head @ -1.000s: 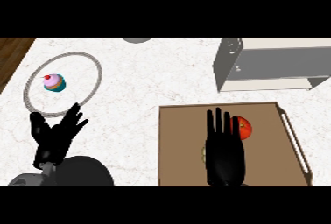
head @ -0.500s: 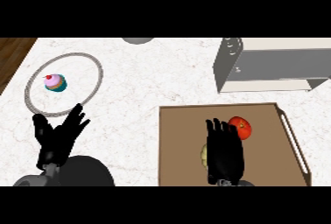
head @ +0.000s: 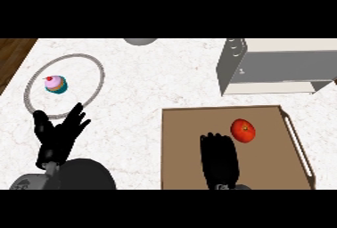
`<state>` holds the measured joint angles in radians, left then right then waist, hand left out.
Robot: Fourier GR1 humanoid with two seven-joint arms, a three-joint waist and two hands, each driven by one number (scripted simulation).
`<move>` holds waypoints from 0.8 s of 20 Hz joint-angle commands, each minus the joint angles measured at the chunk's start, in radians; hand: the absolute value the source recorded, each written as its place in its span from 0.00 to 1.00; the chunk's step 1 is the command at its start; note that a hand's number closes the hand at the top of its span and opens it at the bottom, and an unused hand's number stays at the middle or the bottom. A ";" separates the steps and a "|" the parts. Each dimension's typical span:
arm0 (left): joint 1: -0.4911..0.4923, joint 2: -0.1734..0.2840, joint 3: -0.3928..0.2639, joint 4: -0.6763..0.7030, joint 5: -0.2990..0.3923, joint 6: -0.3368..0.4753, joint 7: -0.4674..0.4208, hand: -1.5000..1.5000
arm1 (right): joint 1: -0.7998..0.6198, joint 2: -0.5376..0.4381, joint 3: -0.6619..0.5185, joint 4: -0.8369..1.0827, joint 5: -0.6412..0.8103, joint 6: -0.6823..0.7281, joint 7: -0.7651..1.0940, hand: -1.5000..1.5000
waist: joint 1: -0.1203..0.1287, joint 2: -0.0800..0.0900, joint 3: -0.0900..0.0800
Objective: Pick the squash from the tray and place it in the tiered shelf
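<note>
On the tray, right hand (head: 218,156) is down flat near the lower-middle of the board, fingers curled downward, bunched close together. Can't see the squash anywhere; best guess is it sits under that palm, so I read the curl as closing on it, not confirmed. No green or yellow edge shows around the hand.

Just beside the fingertips, up and right, apart from them: a red tomato (head: 243,130). Not the target. It's near enough to get nudged on the way up.

Tray (head: 187,120) is brown, rails on the right side, lying on the marble counter (head: 151,80). Tiered shelf (head: 276,67) is beyond the tray's top edge, upper right, grey side panel facing left, light shelves running to the right.

Left hand (head: 59,133) rests at lower left with fingers spread and up, over the lower rim of a round plate (head: 96,75) carrying a cupcake (head: 55,84). Dark round pot-like thing (head: 79,174) below it. Grey object (head: 140,41) cut off at the counter's far edge.

For doing this step well, my take:
- finish closing before any lift, thumb and fingers wrapped on opposite sides of the squash
- lift straight up first, clear of the tomato and the tray rail
- only then swing up-right toward the shelf opening, staying clear of the grey side panel
- left hand can stay parked
</note>
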<state>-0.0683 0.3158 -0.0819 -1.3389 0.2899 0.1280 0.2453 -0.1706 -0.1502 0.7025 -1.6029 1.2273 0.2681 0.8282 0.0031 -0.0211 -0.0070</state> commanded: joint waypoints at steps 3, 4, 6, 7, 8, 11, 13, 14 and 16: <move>0.022 -0.002 0.020 -0.002 -0.005 -0.020 0.016 0.50 | 0.073 0.008 0.135 -0.036 0.107 -0.056 -0.021 1.00 | -0.003 0.020 0.007; 0.080 -0.016 0.014 0.029 -0.012 -0.038 -0.070 0.50 | 0.111 -0.035 0.151 -0.128 0.103 -0.081 -0.044 1.00 | -0.005 0.019 0.007; -0.023 -0.011 0.027 0.035 0.003 -0.015 0.021 0.50 | 0.075 0.015 0.037 -0.127 -0.059 -0.087 -0.134 1.00 | -0.008 0.023 0.007; 0.036 -0.019 0.000 0.015 -0.018 -0.024 -0.023 0.50 | 0.093 -0.002 -0.020 -0.146 -0.139 -0.111 -0.190 1.00 | -0.004 0.024 0.008; 0.050 -0.015 0.009 0.016 -0.004 -0.033 -0.024 0.50 | 0.099 -0.014 -0.084 -0.175 -0.230 -0.117 -0.249 1.00 | -0.002 0.027 0.009; 0.043 -0.023 0.008 0.011 -0.009 -0.020 -0.020 0.50 | 0.107 -0.007 -0.224 -0.299 -0.453 -0.054 -0.329 1.00 | -0.015 0.027 0.009; 0.027 -0.016 0.020 -0.011 -0.011 0.002 0.013 0.50 | 0.114 -0.089 -0.289 -0.429 -0.497 -0.009 -0.366 1.00 | -0.019 0.019 0.008; 0.044 -0.006 0.012 -0.029 -0.013 -0.006 0.029 0.50 | 0.071 -0.087 -0.350 -0.465 -0.544 0.029 -0.354 1.00 | -0.013 0.019 0.008; 0.023 -0.037 0.020 0.052 -0.021 -0.016 -0.042 0.50 | 0.075 -0.092 -0.395 -0.556 -0.564 0.035 -0.327 1.00 | -0.021 0.020 0.006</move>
<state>-0.0454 0.3002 -0.0594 -1.3528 0.2796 0.1176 0.2280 -0.0852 -0.2172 0.4224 -2.0096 0.7703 0.2620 0.5140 -0.0128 -0.0047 0.0049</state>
